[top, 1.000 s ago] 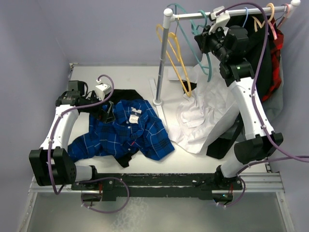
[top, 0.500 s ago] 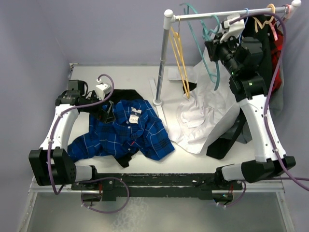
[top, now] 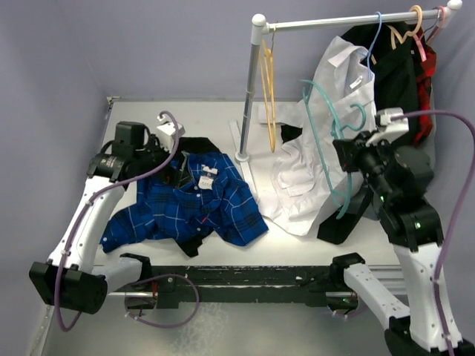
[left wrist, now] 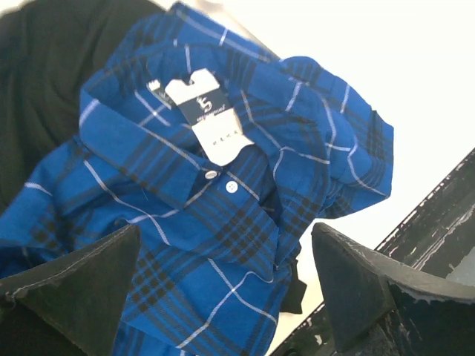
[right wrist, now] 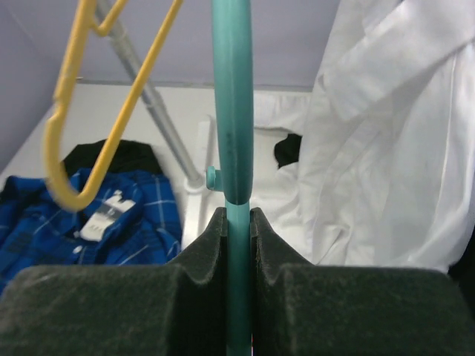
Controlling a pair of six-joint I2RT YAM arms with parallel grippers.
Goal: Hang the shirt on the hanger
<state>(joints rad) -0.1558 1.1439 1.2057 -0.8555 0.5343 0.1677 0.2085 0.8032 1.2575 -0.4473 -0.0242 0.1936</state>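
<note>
– Both tools first: the right tool (right wrist: 237, 222) is clenched on the hanger (right wrist: 231, 111), with one thin teal bar pinched between its pads, and it holds the hanger in the air above the white shirt (top: 312, 167). The left tool (left wrist: 223, 274) is spread wide and grasps nothing. It hovers over the shirt (top: 223, 204), which lies crumpled on the tabletop (top: 200, 119) with its collar and label (left wrist: 211, 119) upward.

– What can go wrong, in your opinion?

– The grip is on one narrow place only, so I think the hanger can swing or turn between the pads when the arm moves. Its long lower end hangs close to the white shirt and may hook a fold and drag it. Also the pole (top: 249, 96) and the yellow hanger (top: 269, 89) stand between the hanger and the shirt, so a straight path to the left would hit them.

– And on the left side?

– The shirt lies partly over a black garment (top: 199, 144). A deep pinch may take both cloths together.

– Where is room to move?

– Bare tabletop shows behind the shirt, toward the back wall. On the right, the white shirt covers most of it. The shirt's lower hem is near the front edge, so a pull toward the arms' bases may slide it off.
</note>
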